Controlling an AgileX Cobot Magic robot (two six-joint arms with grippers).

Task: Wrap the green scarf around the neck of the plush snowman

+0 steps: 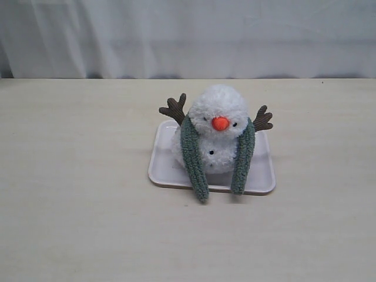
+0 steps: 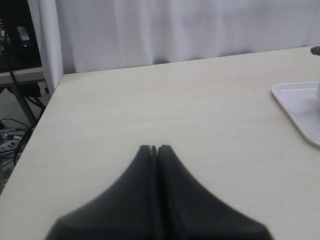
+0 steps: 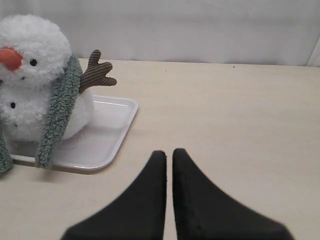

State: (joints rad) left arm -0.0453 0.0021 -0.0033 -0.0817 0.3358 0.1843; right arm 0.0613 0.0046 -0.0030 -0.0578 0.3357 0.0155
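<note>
The plush snowman (image 1: 218,106) sits upright on a white tray (image 1: 263,170) in the middle of the table. The green scarf (image 1: 192,158) lies behind its neck, and both ends hang down its front onto the tray's front rim. Neither gripper shows in the exterior view. In the right wrist view the snowman (image 3: 30,45) and scarf (image 3: 57,115) are off to one side, well apart from my right gripper (image 3: 169,152), which is shut and empty. My left gripper (image 2: 154,148) is shut over bare table, far from the tray's corner (image 2: 300,105).
A white curtain (image 1: 188,35) hangs behind the table. The brown twig arms (image 1: 174,108) stick out on both sides of the head. The left wrist view shows the table's side edge (image 2: 47,100) with cables and a stand beyond it.
</note>
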